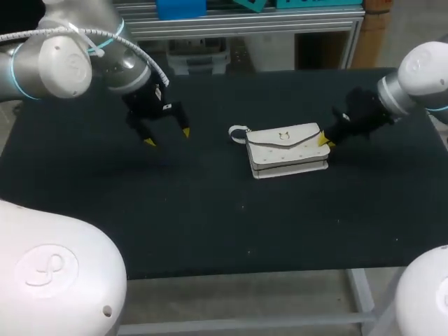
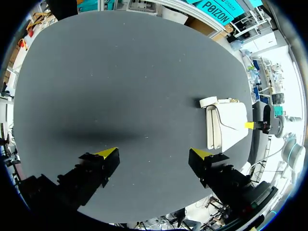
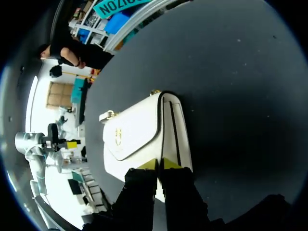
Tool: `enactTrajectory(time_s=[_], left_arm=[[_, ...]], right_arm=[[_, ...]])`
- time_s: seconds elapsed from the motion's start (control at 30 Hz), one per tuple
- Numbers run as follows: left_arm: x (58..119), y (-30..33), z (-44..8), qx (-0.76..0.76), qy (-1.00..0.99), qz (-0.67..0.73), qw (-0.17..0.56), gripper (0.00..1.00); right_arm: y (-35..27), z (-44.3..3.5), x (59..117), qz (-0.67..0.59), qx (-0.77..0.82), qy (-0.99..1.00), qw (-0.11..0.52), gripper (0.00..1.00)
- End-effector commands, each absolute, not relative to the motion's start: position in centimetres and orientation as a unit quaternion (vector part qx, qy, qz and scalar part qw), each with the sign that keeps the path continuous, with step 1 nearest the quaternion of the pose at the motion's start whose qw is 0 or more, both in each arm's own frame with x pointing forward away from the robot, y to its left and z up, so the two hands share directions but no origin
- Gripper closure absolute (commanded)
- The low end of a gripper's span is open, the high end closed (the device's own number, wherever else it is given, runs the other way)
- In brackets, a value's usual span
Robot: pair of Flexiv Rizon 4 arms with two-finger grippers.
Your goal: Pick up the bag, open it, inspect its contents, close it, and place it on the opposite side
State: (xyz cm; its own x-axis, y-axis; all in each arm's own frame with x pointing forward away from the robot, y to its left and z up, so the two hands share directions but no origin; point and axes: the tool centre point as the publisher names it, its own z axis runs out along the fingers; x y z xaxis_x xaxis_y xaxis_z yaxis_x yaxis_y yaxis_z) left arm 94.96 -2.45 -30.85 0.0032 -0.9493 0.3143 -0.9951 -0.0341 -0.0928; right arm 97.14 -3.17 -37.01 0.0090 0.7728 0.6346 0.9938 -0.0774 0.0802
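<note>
A white flap bag point(image 1: 287, 150) with a gold clasp lies flat on the black table point(image 1: 210, 224), right of centre. Its small white strap loop point(image 1: 238, 131) sticks out at its left end. My right gripper point(image 1: 325, 141) sits at the bag's right end, fingers pressed together on the edge of the bag point(image 3: 139, 139), as the right wrist view shows at the gripper point(image 3: 159, 164). My left gripper point(image 1: 168, 136) hangs open above bare table, well left of the bag. In the left wrist view the bag point(image 2: 226, 122) lies ahead of and to one side of the open gripper point(image 2: 154, 153).
The black table point(image 2: 120, 72) stretches bare around the bag on all sides. Both arms come in over the far half of the table.
</note>
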Motion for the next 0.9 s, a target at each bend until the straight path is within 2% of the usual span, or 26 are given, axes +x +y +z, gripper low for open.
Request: enactTrajectory(time_s=[0.03, 0.17, 0.47, 0.9], left_arm=[[94.8, -0.3, -29.4, 0.705, -0.690, 0.151, 0.066, 0.00], [95.4, 1.3, -29.2, 0.692, -0.704, 0.146, 0.063, 0.00], [96.3, 3.8, -28.9, 0.700, -0.703, 0.120, 0.048, 0.00], [97.8, 7.1, -28.9, 0.702, -0.704, 0.097, 0.045, 0.00]], right_arm=[[-6.2, -36.2, 98.1, -0.289, -0.675, -0.653, 0.186, 1.00], [-8.9, -36.1, 100.0, -0.302, -0.675, -0.652, 0.166, 1.00], [-14.5, -36.8, 104.3, -0.319, -0.669, -0.639, 0.204, 1.00], [-21.5, -36.9, 109.2, -0.303, -0.671, -0.645, 0.203, 1.00]])
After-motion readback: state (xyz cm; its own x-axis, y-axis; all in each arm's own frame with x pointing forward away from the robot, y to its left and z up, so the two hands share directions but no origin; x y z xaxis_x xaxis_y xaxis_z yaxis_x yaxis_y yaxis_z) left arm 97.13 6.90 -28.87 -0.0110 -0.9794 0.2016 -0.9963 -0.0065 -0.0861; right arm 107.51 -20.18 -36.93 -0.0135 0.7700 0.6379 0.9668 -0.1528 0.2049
